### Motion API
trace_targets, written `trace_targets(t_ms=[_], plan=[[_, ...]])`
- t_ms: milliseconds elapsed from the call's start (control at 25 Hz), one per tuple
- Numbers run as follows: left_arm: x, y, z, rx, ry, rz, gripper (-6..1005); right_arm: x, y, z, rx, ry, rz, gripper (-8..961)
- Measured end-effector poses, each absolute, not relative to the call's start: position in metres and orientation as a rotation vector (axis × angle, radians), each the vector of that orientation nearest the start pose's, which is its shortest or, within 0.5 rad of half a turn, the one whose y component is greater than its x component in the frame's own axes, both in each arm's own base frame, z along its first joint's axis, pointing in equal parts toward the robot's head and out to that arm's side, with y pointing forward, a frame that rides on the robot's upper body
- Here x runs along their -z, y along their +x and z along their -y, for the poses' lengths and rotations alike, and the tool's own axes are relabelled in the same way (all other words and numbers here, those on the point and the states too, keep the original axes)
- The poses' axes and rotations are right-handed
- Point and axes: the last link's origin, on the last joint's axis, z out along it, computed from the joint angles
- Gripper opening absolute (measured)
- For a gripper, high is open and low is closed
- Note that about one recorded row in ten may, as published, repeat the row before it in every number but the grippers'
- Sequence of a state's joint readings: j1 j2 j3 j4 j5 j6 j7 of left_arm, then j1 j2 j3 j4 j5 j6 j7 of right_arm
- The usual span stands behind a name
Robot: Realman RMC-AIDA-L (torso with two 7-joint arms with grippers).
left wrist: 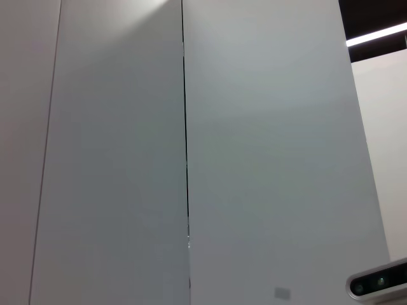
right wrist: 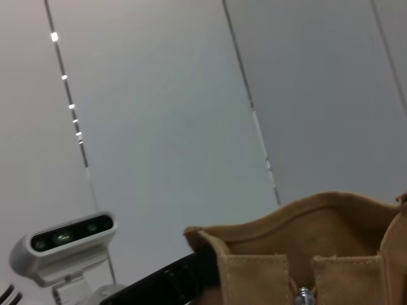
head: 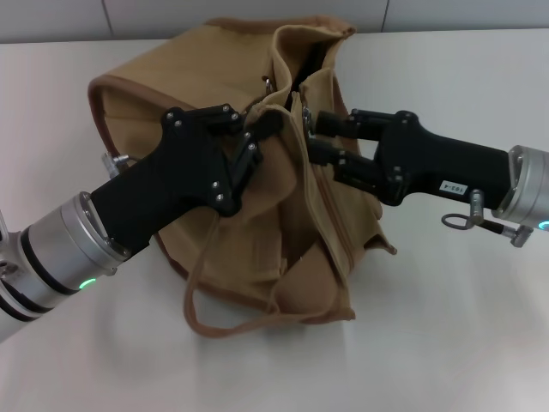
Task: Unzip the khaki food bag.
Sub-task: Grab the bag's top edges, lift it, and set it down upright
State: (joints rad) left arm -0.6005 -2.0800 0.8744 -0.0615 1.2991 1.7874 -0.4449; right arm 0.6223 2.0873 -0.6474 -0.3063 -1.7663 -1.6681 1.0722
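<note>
- Bag (head: 214, 112): the khaki food bag sits on the white table (head: 463, 343), in the middle, between the two arms. It slumps and looks crumpled, and one webbing handle (head: 206, 300) trails onto the table at the near side.
- Top of the bag: the mouth gapes at the far end, with a dark gap showing between the two lips. Nearer the grippers the fabric is bunched, and I cannot tell how much of the zipper is closed there.
- Left gripper (head: 262, 137): it comes in from the left and presses on the top fabric beside the opening. Its fingers seem pinched on a fold of cloth, which would hold the bag steady.
- Right gripper (head: 313, 137): it reaches in from the right, just across the opening from the left one. Its fingertips are buried in the folds at the zipper line, and they are parted, not clamped on the pull.
- Right wrist view: a brown-trimmed edge of the bag (right wrist: 318, 254) and a small silver fitting (right wrist: 304, 295) show close up.
- Step, as I judge it: mid-unzip, with one arm bracing and the other reaching for the slider.
- Next move calls for a firm hold on the pull and a straight draw along the zipper line, with the left gripper keeping the cloth taut so the slider does not snag.
</note>
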Motion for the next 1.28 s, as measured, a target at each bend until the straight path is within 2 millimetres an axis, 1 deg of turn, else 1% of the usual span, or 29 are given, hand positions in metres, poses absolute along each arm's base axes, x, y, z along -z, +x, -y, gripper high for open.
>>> trace_targets(t_ms=[320, 840, 960, 1280], plan=[[0.048, -0.219, -0.280, 1.389, -2.278, 0.085, 41, 0.038, 0.213, -0.319, -1.205, -2.737, -0.507, 423], [0.049, -0.218, -0.280, 1.385, -2.282, 0.080, 42, 0.035, 0.205, -0.319, -1.175, -2.847, -0.740, 423], [0.049, -0.218, -0.280, 1.384, -2.284, 0.078, 42, 0.035, 0.201, -0.317, -1.194, -2.879, -0.768, 423], [0.049, -0.219, -0.280, 1.383, -2.284, 0.077, 42, 0.032, 0.200, -0.316, -1.220, -2.878, -0.805, 422]])
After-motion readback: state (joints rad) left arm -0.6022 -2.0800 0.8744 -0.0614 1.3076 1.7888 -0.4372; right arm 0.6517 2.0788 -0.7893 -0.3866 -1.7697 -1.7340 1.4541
